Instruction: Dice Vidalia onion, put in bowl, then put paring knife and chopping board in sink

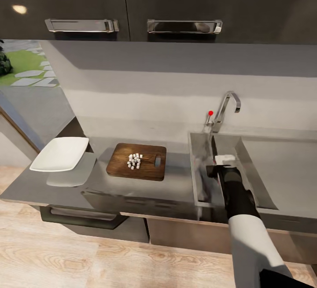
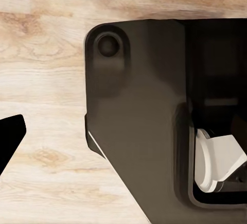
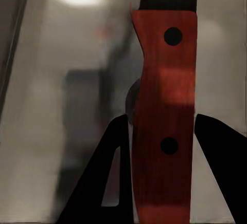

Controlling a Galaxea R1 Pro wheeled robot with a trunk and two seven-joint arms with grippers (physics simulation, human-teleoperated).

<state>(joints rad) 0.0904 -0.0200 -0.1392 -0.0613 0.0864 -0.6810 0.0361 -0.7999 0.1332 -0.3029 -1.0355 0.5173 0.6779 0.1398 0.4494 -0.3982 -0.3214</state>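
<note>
The paring knife (image 3: 164, 106), red-handled with two dark rivets, sits between the fingers of my right gripper (image 3: 162, 126), which press on both sides of the handle. In the head view my right gripper (image 1: 221, 161) is down inside the sink (image 1: 197, 178), and the dark blade (image 1: 214, 147) points toward the tap. The diced onion (image 1: 134, 160) is a small heap of pale bits on the brown chopping board (image 1: 121, 169). A white bowl (image 1: 59, 153) stands empty on the grey countertop (image 1: 39, 189), left of the board. One black finger (image 2: 10, 139) of my left gripper shows over the floor.
An angular steel tap (image 1: 227, 105) with a red-tipped lever (image 1: 210, 113) rises behind the basin. A steel drainboard (image 1: 281, 169) lies to the right. Dark wall cabinets (image 1: 176, 1) hang above. My own dark base (image 2: 144, 121) and a wood floor (image 2: 46, 54) show below the left arm.
</note>
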